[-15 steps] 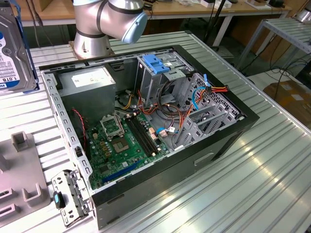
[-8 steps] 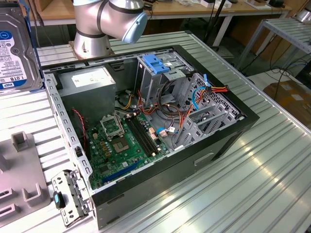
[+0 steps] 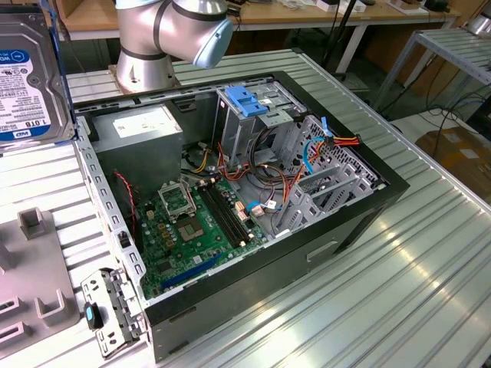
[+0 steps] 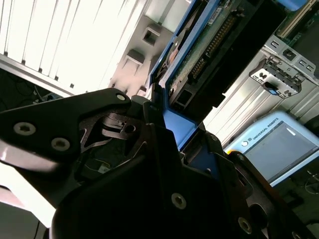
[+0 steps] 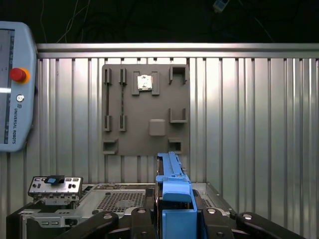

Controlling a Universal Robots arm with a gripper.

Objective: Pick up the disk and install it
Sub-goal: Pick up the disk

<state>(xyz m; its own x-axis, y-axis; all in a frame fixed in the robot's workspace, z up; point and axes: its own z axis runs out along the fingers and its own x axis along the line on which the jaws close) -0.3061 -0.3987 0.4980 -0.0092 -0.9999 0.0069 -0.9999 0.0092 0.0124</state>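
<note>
First wrist view: disk edge-on in end effector, lengthwise outward.

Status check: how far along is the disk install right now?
Pickup looks done: the disk is lifted at the exterior view's left, outside the open computer case. In hand: the gripper is shut on its blue rail in the first wrist view. Left: the installation itself, since the disk is not in the drive cage inside the case.
</note>
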